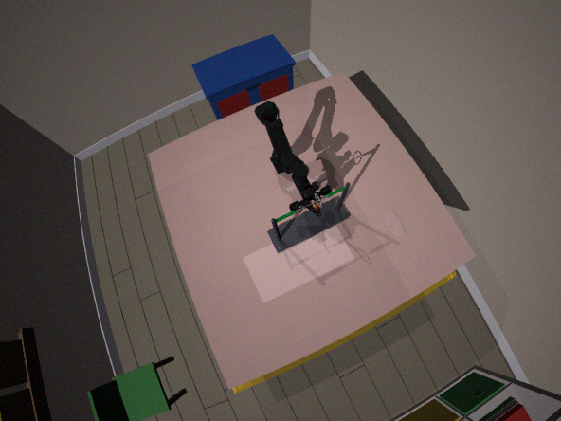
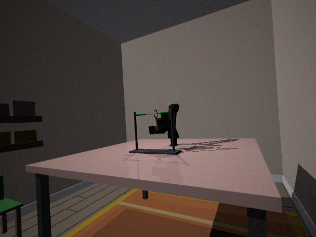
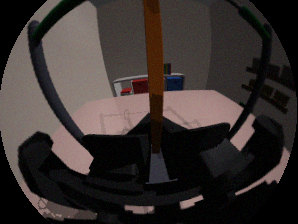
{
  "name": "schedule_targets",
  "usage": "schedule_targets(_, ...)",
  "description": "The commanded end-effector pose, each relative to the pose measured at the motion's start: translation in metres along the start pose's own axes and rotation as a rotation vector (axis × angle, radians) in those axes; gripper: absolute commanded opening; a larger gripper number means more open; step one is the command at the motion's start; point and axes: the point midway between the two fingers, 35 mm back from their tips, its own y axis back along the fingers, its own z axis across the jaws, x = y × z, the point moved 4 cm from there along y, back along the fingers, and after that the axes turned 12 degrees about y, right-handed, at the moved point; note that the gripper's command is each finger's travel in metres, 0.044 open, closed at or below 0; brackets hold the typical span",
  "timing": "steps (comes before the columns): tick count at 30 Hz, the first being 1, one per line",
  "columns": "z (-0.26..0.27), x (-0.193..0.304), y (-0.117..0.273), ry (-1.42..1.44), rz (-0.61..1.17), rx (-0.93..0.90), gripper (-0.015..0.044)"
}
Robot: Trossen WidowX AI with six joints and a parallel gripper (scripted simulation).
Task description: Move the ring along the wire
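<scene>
My gripper (image 2: 157, 129) (image 3: 152, 115) is shut on the lower end of the orange handle (image 2: 156, 123) (image 3: 155, 65) (image 1: 316, 206), which stands upright. The thin dark ring (image 2: 155, 113) is above the handle, around the grey part of the wire, nearer the green part (image 2: 165, 112) on the right in the exterior view than the green part (image 2: 140, 115) on the left. The wire appears to pass inside the ring; whether they touch is too small to tell. The posts (image 2: 135, 132) (image 2: 172, 131) stand on both sides. The wrist view cuts off the ring.
The posts rise from a dark base plate (image 1: 283, 245) (image 2: 152, 151) on the pink table (image 1: 213, 228). The arm (image 1: 281, 147) reaches in from the back of the top view. A blue cabinet (image 1: 242, 62) stands beyond the table edge. Shadows of frame and arm fall on the table.
</scene>
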Motion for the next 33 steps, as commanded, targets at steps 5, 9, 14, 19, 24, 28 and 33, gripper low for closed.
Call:
schedule_targets(5, 0.006, -0.002, 0.0, 0.005, -0.002, -0.004, -0.015)
schedule_targets(9, 0.009, -0.002, 0.0, 0.013, -0.003, -0.007, -0.015)
schedule_targets(14, 0.013, -0.003, 0.0, 0.021, -0.004, -0.01, -0.015)
schedule_targets(19, 0.017, -0.004, 0.0, 0.028, -0.005, -0.013, -0.015)
schedule_targets(24, 0.021, -0.004, -0.001, 0.032, -0.006, -0.015, -0.015)
schedule_targets(28, 0.025, -0.005, -0.001, 0.034, -0.007, -0.017, -0.015)
schedule_targets(33, 0.03, -0.006, -0.001, 0.035, -0.008, -0.019, -0.015)
